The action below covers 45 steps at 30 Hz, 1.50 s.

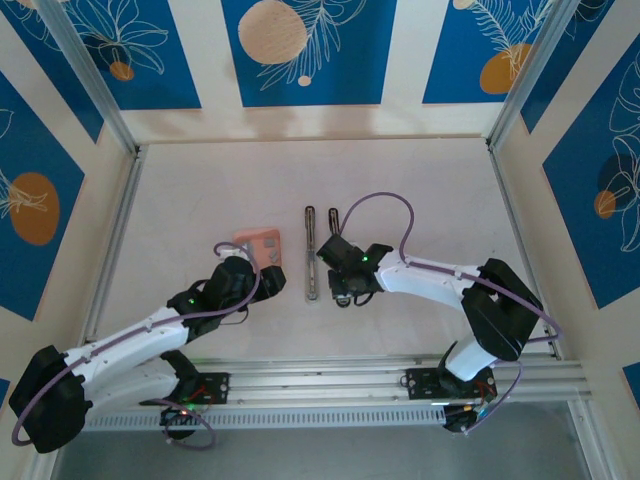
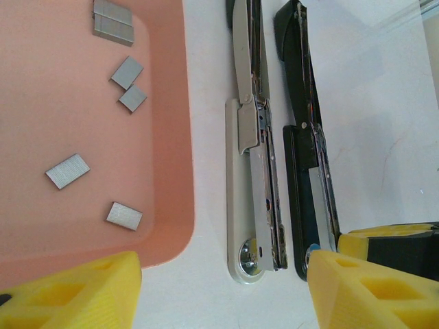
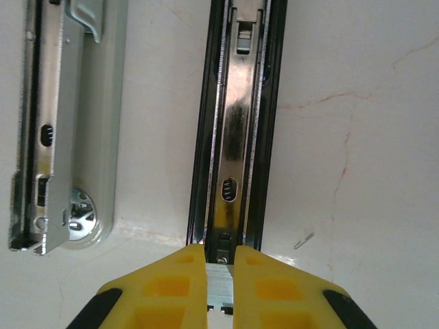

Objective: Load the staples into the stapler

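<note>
Right gripper (image 3: pixel 219 269) pinched shut on a thin silver strip (image 3: pixel 219 286), likely staples, at the near end of the stapler (image 3: pixel 233 137) channel. Step in hand: feeding the strip in. Next move needs it square to the channel, then slid forward. Left gripper (image 2: pixel 223 267) agape, empty, over the tray's near edge; the stapler lies opened flat beside the tray (image 2: pixel 180 137). Left wrist shows spare staples (image 2: pixel 67 170) in the tray; right wrist shows the pinch.
</note>
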{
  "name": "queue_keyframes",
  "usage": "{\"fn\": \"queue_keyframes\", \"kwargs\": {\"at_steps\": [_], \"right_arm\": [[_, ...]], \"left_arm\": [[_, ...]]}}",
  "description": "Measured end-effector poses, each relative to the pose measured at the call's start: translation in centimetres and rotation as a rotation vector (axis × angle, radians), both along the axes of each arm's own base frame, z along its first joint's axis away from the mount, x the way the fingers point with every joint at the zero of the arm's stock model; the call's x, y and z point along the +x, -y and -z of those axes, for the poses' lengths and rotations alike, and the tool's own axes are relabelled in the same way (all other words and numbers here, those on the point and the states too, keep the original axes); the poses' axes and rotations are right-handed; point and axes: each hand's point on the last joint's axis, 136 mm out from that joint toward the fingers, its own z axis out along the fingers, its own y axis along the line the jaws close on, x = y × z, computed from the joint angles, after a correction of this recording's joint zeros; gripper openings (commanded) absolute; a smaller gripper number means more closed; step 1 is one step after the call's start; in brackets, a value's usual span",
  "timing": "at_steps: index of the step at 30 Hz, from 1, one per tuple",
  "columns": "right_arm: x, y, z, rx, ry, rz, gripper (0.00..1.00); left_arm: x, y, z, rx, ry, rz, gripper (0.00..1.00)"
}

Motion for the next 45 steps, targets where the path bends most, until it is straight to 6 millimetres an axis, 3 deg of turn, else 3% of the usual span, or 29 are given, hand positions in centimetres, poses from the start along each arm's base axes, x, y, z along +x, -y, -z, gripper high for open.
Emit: {"fn": "queue_keyframes", "kwargs": {"at_steps": [14, 27, 31, 40, 45], "right_arm": [[0.0, 0.3, 0.3, -0.004, 0.005, 0.042, 0.14], [-0.1, 0.5, 0.2, -0.007, 0.003, 0.044, 0.28], [-0.2, 0.7, -0.6, -0.001, 0.019, 0.041, 0.30], [1.1, 1.4, -5.1, 0.158, 0.073, 0.067, 0.34], [1.3, 1.9, -5.1, 0.244, 0.054, 0.074, 0.35]], "left_arm": [[0.1, 0.1, 0.1, 0.000, 0.001, 0.001, 0.66], [0.3, 0.2, 0.0, -0.006, 0.006, 0.000, 0.66], [0.2, 0.2, 0.0, -0.006, 0.006, 0.000, 0.65], [0.2, 0.1, 0.1, -0.004, -0.005, 0.000, 0.66], [0.6, -1.1, -0.1, 0.027, -0.040, -0.008, 0.66]]}}
